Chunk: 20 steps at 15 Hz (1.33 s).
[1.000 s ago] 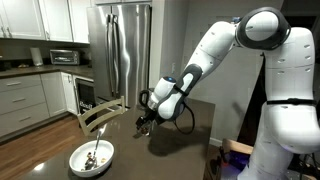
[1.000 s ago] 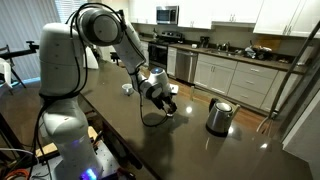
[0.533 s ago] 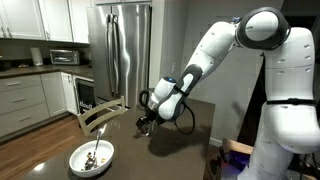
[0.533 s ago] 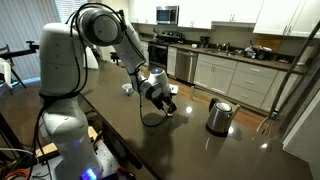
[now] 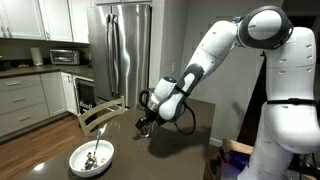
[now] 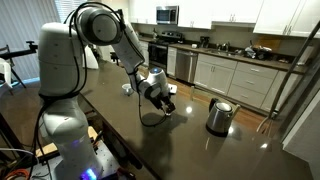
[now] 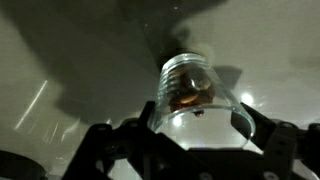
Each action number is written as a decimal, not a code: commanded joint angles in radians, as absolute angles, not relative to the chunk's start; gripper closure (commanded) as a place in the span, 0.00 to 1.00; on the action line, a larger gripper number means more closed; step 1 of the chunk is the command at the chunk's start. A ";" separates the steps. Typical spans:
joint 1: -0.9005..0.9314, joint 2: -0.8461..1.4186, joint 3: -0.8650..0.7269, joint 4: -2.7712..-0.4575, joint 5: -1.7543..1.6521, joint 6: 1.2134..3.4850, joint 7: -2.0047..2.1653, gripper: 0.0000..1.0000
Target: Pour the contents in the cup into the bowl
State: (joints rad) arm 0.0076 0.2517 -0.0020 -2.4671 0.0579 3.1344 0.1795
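Contents (image 7: 190,99) in cup (image 7: 192,74) — wrist view only

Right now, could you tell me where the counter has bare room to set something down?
Bare counter lies between the cup in the gripper and the kettle, and between cup and bowl. Crowded only around the gripper.

text: none legible | labels: none legible | brands, numbers, signs: none legible
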 commanded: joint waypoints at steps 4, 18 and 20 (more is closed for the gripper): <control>0.011 0.137 -0.003 -2.497 0.051 3.032 0.126 0.45; 0.080 0.018 0.133 -2.386 0.271 2.597 -0.152 0.45; 0.084 0.024 0.130 -2.354 0.282 2.509 -0.202 0.45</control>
State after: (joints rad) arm 0.0818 0.0330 0.1319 -2.3971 0.2345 2.6260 -0.0993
